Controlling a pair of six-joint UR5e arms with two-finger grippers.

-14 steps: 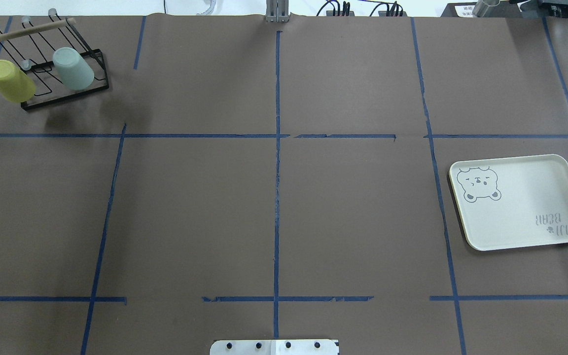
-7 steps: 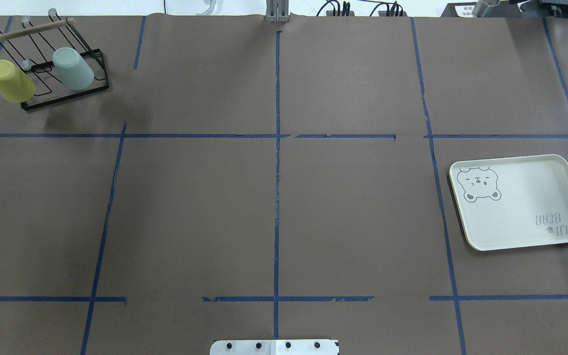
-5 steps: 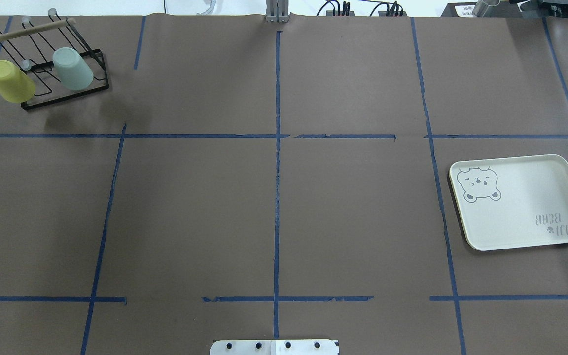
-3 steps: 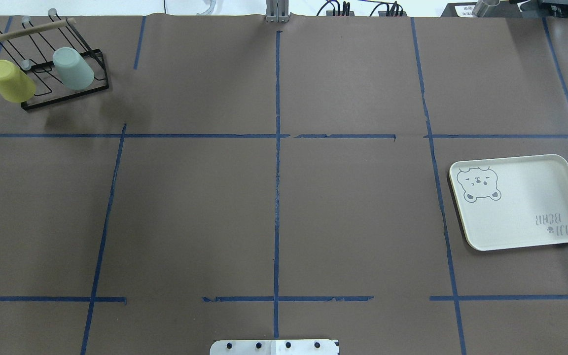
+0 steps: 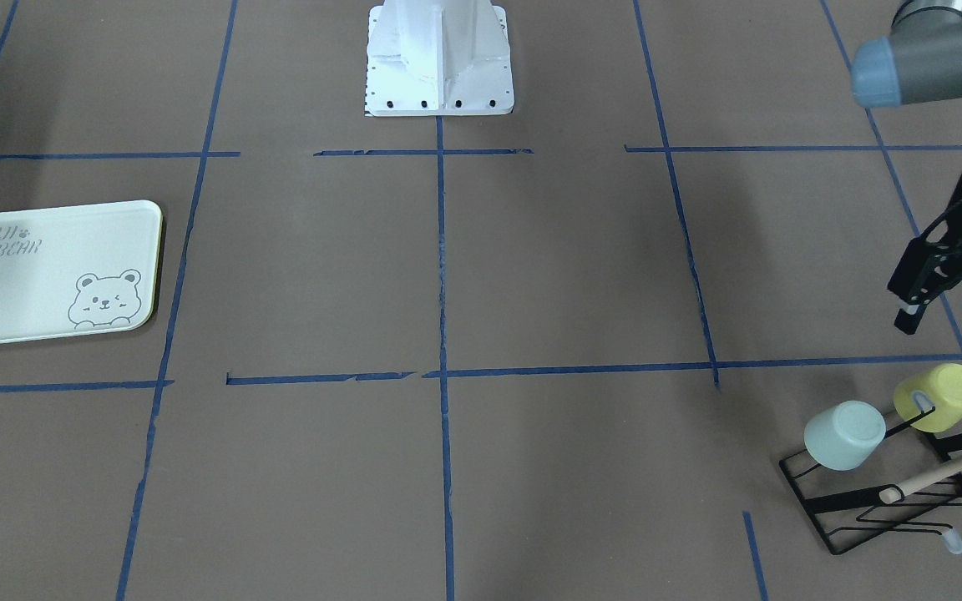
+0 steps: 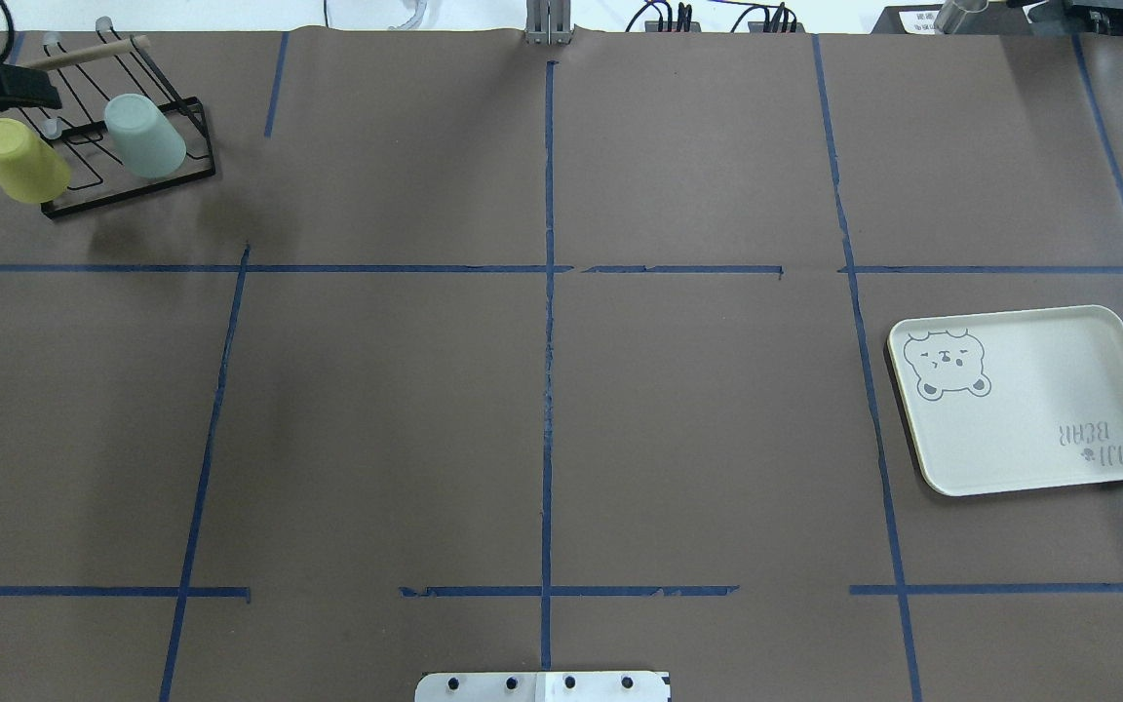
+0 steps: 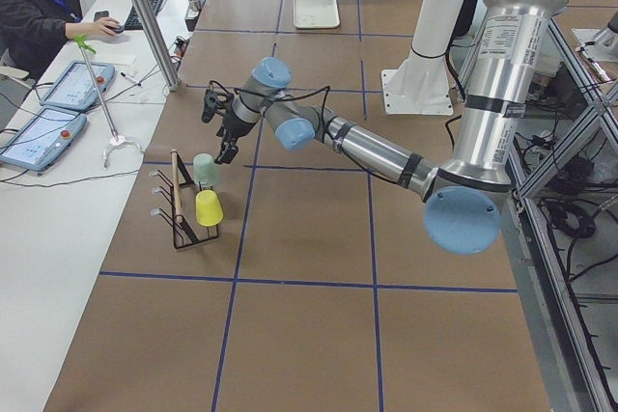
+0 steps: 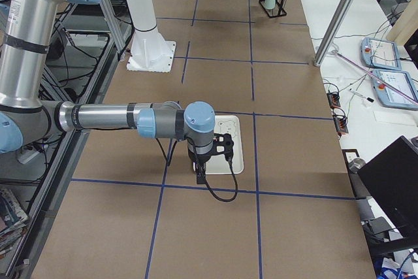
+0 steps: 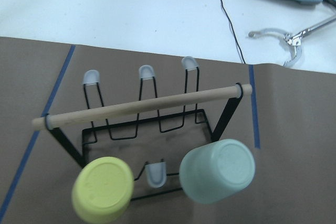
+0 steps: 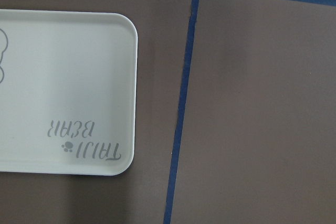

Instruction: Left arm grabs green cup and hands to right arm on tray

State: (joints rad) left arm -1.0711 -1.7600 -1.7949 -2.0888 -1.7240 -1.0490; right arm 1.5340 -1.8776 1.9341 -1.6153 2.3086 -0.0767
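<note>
Green cup point(image 5: 844, 434): bottom-up on a peg of the black wire rack point(image 5: 865, 501), beside yellow-green cup point(image 5: 939, 397) | left gripper point(image 5: 943, 315): jaws spread, empty, hovering near rack | right gripper point(image 8: 199, 176): by tray point(image 5: 30, 275), jaws open | risk: yellow-green cup sits nearer and may be seized instead; rack may snag on lift.

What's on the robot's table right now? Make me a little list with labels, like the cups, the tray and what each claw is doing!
green cup: bottom up, tilted on a peg of the black wire rack, not held
yellow-green cup: on the same rack, beside the green one
left gripper: open, in the air near the rack, touching nothing
right gripper: by the tray; open
tray: nothing on it, at the table's other end from the rack
</note>
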